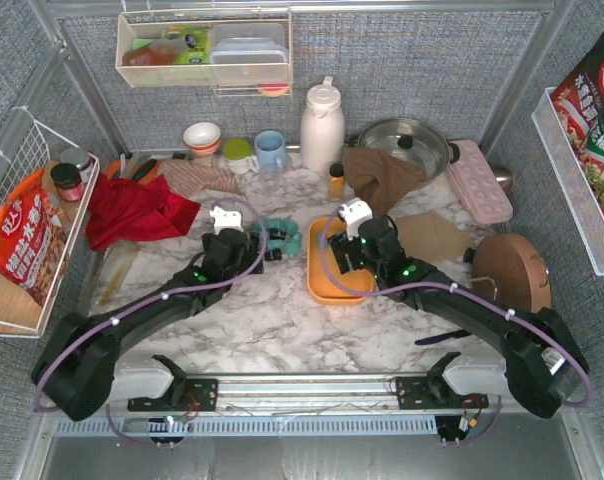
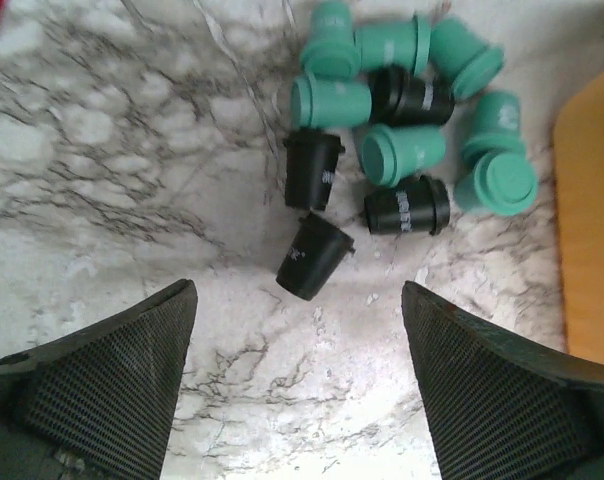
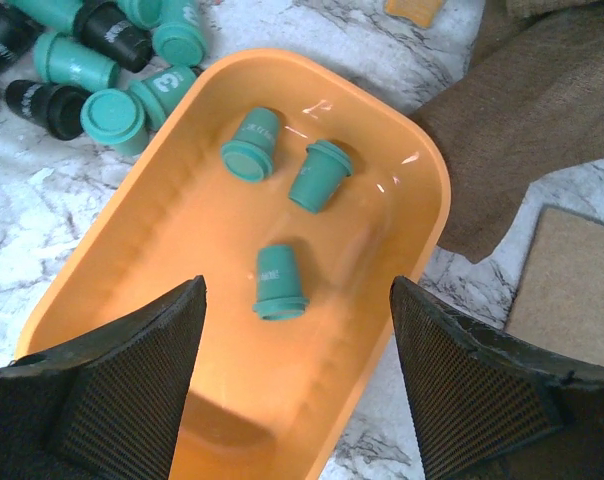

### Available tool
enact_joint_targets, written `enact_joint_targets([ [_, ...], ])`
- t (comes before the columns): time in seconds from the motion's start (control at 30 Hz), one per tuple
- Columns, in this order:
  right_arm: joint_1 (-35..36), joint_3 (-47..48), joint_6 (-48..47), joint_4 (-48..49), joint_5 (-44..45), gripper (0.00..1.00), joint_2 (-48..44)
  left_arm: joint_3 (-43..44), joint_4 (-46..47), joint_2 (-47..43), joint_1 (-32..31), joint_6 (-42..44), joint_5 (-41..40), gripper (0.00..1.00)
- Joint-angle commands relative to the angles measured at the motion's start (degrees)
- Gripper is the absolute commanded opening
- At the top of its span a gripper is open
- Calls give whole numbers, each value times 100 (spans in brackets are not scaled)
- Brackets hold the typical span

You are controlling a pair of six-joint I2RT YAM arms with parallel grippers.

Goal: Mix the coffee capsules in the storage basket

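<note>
The orange storage basket (image 3: 182, 220) lies on the marble table and holds three teal capsules (image 3: 278, 282). Its rim shows in the top view (image 1: 316, 272) and at the right edge of the left wrist view (image 2: 590, 230). A pile of teal and black capsules (image 2: 402, 150) lies on the table left of the basket, also in the top view (image 1: 282, 238); one black capsule (image 2: 313, 257) lies nearest my left gripper. My left gripper (image 2: 297, 375) is open and empty just short of the pile. My right gripper (image 3: 297, 375) is open and empty above the basket.
A red cloth (image 1: 132, 212) lies at the left, a brown cloth (image 1: 382, 172) and cork mats (image 1: 432, 238) at the right. Behind stand a small amber bottle (image 1: 336, 180), a white jug (image 1: 322, 125), cups, a pot (image 1: 407, 140) and a pink tray (image 1: 479, 180).
</note>
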Motion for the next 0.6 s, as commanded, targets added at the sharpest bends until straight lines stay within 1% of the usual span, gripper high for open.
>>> enact_joint_targets([
  [0.0,-11,-86,46,-101,-292,78,-256,208,-327,562,174,-52,751,89],
  [0.13,-16,-164,-37,-202,-402,78,-503,409,-232,1158,271,14,1094,79],
  [0.33,-24,-235,-90,-331,-538,78,-776,789,-377,1787,330,322,1205,75],
  [0.4,-24,-242,-101,-363,-585,78,-842,851,-340,1950,393,436,1403,71],
  [0.47,-24,-236,-93,-392,-614,78,-887,957,-411,2095,480,488,1544,64],
  [0.57,-25,-234,-109,-429,-651,78,-934,1099,-568,2261,575,550,1577,61],
])
